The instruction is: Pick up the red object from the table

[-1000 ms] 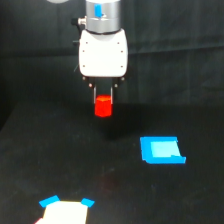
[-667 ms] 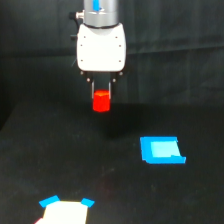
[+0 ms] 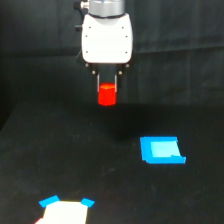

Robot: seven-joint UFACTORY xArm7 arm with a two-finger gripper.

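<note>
The red object is a small bright red-orange stubby block. It hangs between the two dark fingers of my gripper, which is shut on it. The white gripper body sits above it at the top middle of the exterior view. The object is lifted off the black table, with a gap between it and the surface below.
A flat blue rectangle lies on the table at the exterior view's right, below and right of the gripper. A blue-and-white patch lies at the bottom left edge.
The gripper has risen with the red object in it, so the object hangs higher above the table than a second ago.
</note>
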